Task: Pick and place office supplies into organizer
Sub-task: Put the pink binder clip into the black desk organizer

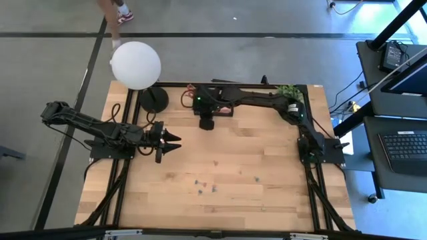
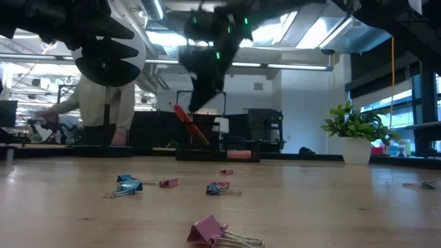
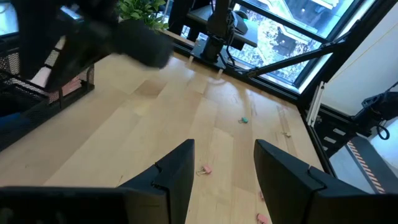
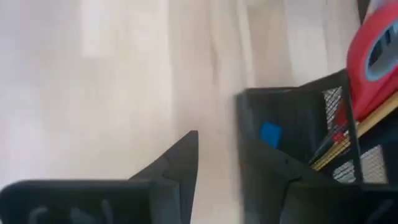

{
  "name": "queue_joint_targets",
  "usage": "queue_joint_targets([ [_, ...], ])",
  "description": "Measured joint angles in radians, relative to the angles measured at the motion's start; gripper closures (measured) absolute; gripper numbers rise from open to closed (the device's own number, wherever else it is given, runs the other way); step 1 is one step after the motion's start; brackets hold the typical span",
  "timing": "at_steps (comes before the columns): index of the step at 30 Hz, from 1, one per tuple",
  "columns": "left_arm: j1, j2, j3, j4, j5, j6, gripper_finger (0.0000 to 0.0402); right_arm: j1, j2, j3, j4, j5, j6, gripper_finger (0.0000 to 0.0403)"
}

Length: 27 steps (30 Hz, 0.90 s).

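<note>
From above, our right tool (image 1: 206, 124) hangs by the organizer (image 1: 212, 107); clips (image 1: 212, 187) lie scattered on the tabletop (image 1: 267, 160), our left tool (image 1: 175, 143) part-open. Wrist view: right fingers part-open, empty; organizer holds scissors (image 4: 373, 56), pencil (image 4: 364, 130), blue block (image 4: 270, 134). We should descend squarely over one clip.
</note>
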Motion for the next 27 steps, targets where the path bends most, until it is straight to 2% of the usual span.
queue_joint_targets([
  [5, 0.0, 0.0, 0.0, 0.0, 0.001, -0.001, 0.0242, 0.057, 0.0, 0.164, -0.194, -0.113, 0.196, 0.0285],
  [9, 0.0, 0.0, 0.0, 0.0, 0.001, -0.001, 0.0242, 0.102, -0.001, 0.25, -0.353, -0.195, 0.252, 0.0285],
  [12, 0.0, 0.0, 0.0, 0.0, 0.002, 0.0, 0.0242, 0.149, -0.001, 0.278, -0.449, -0.194, 0.258, 0.0285],
  [20, 0.0, 0.0, 0.0, 0.0, 0.002, 0.0, 0.0242, 0.296, -0.001, 0.279, -0.494, -0.186, 0.333, 0.0285],
  [23, 0.0, 0.0, 0.0, 0.0, 0.002, 0.0, 0.0242, 0.36, -0.003, 0.279, -0.498, -0.106, 0.323, 0.0285],
  [27, 0.0, 0.0, 0.0, -0.013, 0.002, 0.0, 0.0242, 0.42, -0.013, 0.279, -0.524, -0.012, 0.221, 0.0285],
])
